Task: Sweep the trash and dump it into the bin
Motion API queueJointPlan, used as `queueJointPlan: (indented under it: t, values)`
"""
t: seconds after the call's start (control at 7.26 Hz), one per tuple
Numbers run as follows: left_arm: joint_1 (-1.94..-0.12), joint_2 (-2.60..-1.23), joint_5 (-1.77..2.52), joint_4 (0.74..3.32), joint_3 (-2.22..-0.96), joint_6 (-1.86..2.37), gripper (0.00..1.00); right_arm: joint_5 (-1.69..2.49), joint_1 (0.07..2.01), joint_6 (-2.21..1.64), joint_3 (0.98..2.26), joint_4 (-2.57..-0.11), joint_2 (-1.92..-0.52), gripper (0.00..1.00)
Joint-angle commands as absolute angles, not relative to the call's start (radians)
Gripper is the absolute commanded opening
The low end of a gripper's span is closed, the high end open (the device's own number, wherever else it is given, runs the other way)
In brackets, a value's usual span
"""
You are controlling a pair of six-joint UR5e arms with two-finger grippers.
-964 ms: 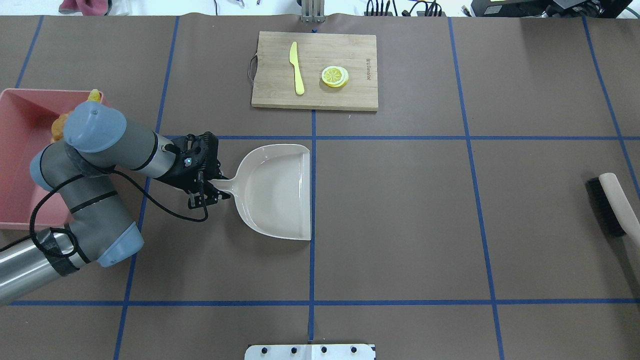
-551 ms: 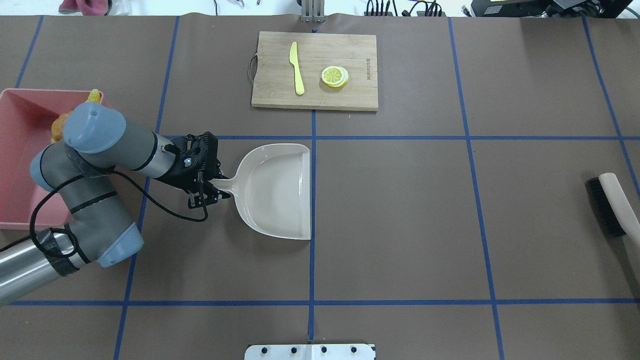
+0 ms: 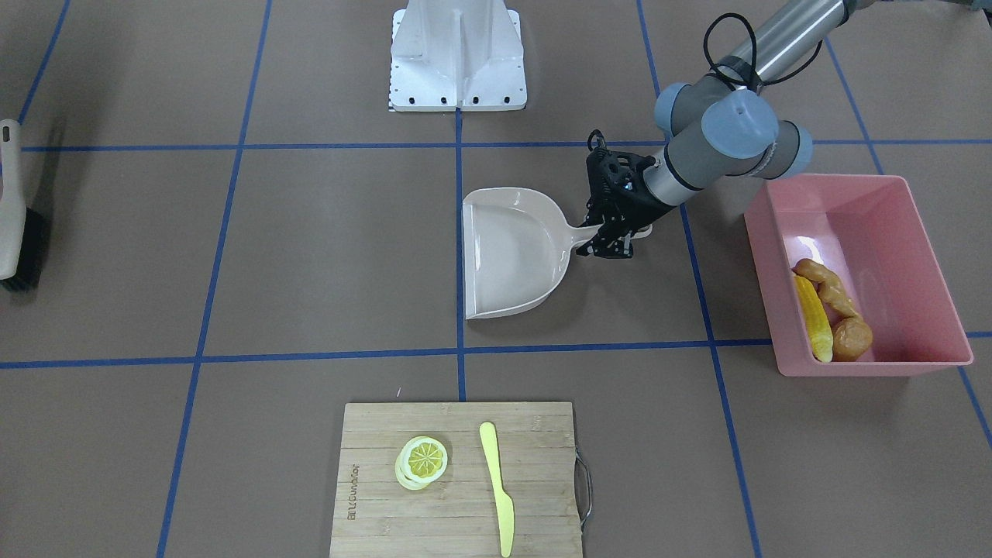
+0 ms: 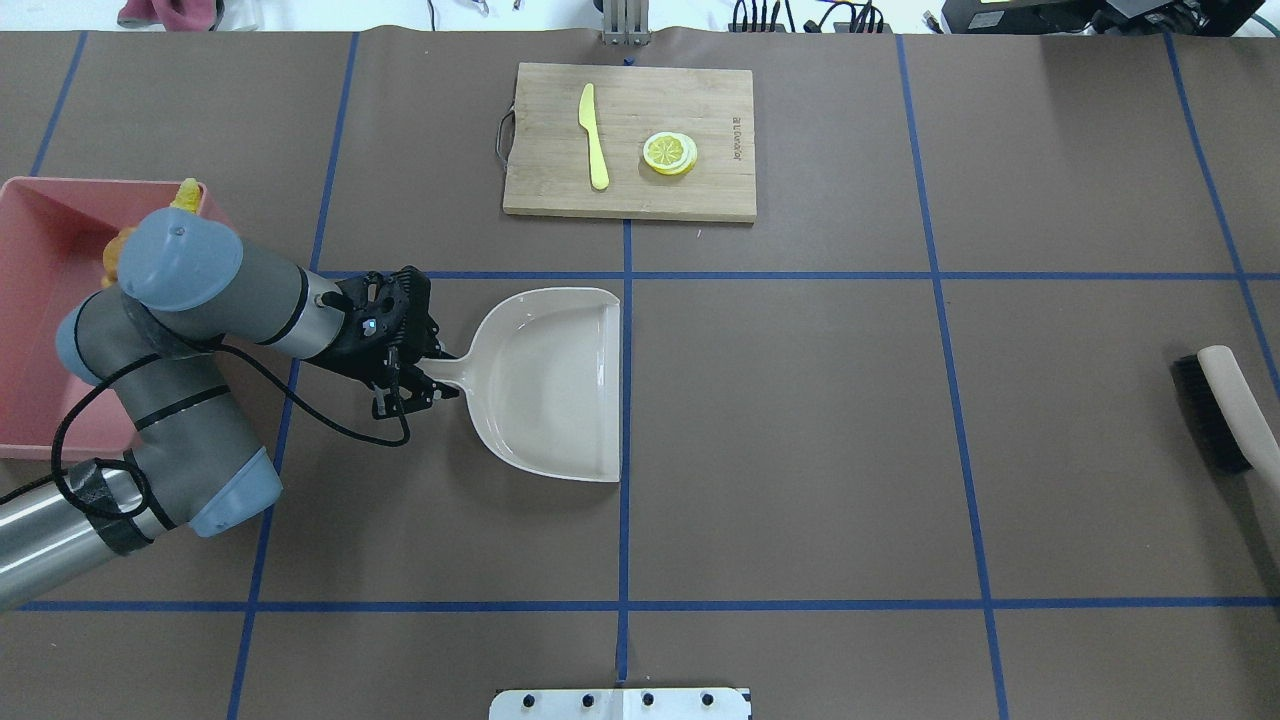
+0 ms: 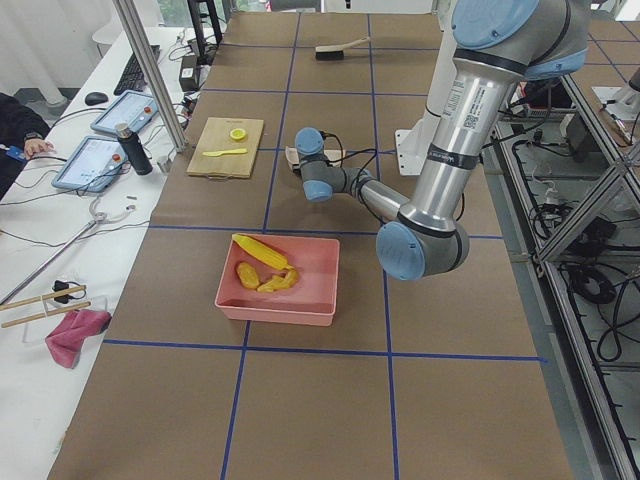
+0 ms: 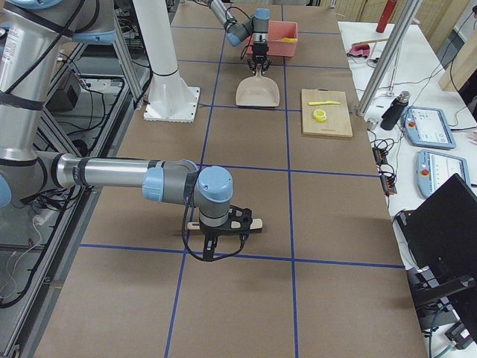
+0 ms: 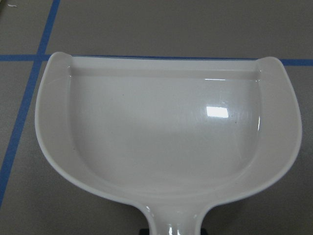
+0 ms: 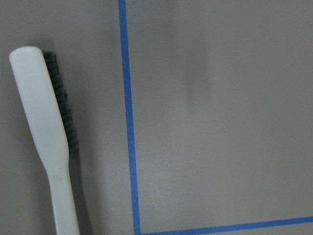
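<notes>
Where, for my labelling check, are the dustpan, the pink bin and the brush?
dustpan (image 4: 550, 385): overhead exterior view, bare floor of its pan.
pink bin (image 3: 880, 252): exterior front-facing view, bare part of its inner floor.
brush (image 8: 44, 112): right wrist-mounted view, pale back beside the bristles.

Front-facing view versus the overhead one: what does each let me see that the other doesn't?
Only front-facing: the corn cob, ginger root and potato fully visible in the pink bin. Only overhead: cables and a red cloth beyond the table. Both: the empty dustpan with the left gripper at its handle, the brush, and the cutting board with knife and lemon slice.
</notes>
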State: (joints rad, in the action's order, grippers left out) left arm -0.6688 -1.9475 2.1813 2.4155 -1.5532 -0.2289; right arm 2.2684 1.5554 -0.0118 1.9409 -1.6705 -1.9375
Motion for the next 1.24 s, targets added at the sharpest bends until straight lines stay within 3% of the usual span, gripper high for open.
queueJointPlan:
  t: [0.0, 0.41, 0.55, 1.1]
  values:
    - [-0.669, -1.947, 2.181, 2.416, -1.554, -0.230, 0.00, 2.270, 1.555, -0.012, 1.942, -1.669, -1.937, 1.00]
    - [-0.667, -1.944, 2.180, 2.416, -1.551, -0.229, 0.33, 2.270, 1.555, -0.012, 1.942, -1.667, -1.928, 1.00]
    - [-0.666, -1.944, 2.180, 2.415, -1.549, -0.229, 0.98, 2.270, 1.555, -0.012, 1.939, -1.667, -1.928, 1.00]
    - [-0.667, -1.918, 2.190, 2.411, -1.584, -0.229, 0.98, 2.270, 1.555, -0.012, 1.939, -1.667, -1.925, 1.00]
